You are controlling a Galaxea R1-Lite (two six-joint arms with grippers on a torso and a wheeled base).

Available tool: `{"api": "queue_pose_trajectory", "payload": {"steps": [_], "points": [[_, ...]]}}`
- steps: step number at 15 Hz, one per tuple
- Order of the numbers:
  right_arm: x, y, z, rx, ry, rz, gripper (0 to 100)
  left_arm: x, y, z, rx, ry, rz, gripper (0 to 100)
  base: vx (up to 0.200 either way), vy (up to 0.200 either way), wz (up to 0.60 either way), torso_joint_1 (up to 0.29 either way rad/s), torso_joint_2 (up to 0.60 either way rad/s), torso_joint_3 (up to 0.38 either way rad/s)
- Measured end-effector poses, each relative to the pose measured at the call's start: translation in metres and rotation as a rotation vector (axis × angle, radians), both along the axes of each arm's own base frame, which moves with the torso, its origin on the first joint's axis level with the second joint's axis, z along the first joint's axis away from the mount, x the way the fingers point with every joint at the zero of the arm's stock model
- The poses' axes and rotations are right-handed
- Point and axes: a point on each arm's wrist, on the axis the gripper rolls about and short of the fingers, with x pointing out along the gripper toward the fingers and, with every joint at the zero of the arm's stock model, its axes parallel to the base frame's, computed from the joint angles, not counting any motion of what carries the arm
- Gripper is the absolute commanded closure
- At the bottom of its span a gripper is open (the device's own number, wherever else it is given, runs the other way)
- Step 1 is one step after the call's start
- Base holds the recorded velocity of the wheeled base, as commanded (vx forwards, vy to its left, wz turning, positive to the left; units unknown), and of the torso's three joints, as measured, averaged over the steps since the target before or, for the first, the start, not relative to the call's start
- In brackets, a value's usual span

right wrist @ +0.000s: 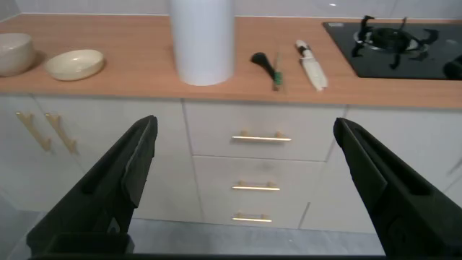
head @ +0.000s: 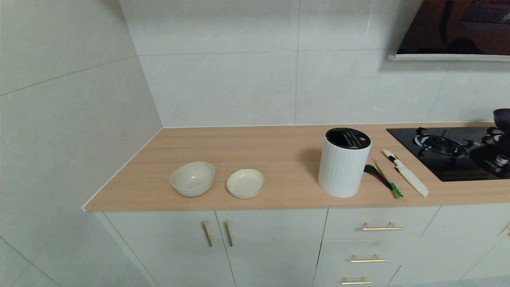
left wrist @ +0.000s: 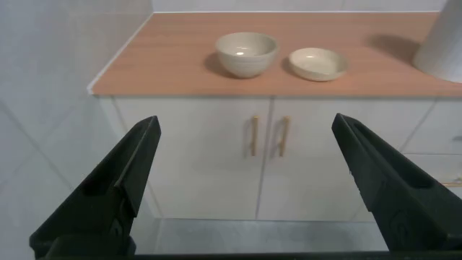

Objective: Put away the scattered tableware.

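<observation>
Head view, counter survey: pale bowl point(head: 193, 178) and shallow dish point(head: 245, 183) near the front edge of the wooden countertop point(head: 255, 147), bowl at 9 o'clock of dish, close but apart. Ribbed white utensil holder point(head: 343, 162) well off at 3 o'clock of the dish, upright, slotted black top. Just past it, at 3 o'clock of the holder: black spoon point(head: 374, 171), chopsticks point(head: 388, 180), white-handled knife point(head: 406, 174), all lying flat, spoon head close against the holder's base, knife nearest the gas hob point(head: 446, 149). Left gripper point(left wrist: 245, 191) spread wide, holding nothing, low before the cabinet doors point(left wrist: 216, 159) beneath the bowl and dish. Right gripper point(right wrist: 245, 191) likewise agape and empty, facing the drawers point(right wrist: 216, 133) under the holder. Nothing put away yet; probably approach stage, first pick pending. For a clean start: raise the right arm above counter level, come down across the narrow axis of spoon or chopsticks, pinch mid-length, tilt upright, lower into a holder slot. Take the knife by its handle only. Keep off the holder wall to avoid tipping it.
</observation>
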Motion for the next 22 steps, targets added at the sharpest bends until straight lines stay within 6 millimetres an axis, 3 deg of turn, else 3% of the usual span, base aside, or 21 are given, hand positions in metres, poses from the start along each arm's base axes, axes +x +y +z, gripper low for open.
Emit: {"api": "queue_pose_trajectory", "payload": {"steps": [14, 22], "points": [[0.0, 0.0, 0.0, 0.0, 0.0, 0.001, 0, 0.0, 0.0, 0.0, 0.001, 0.0, 0.0, 0, 0.0, 0.2, 0.0, 0.003, 0.0, 0.0], [0.0, 0.0, 0.0, 0.0, 0.0, -0.001, 0, 0.0, 0.0, 0.0, 0.004, 0.0, 0.0, 0, 0.0, 0.0, 0.0, 0.0, 0.0, 0.0]]}}
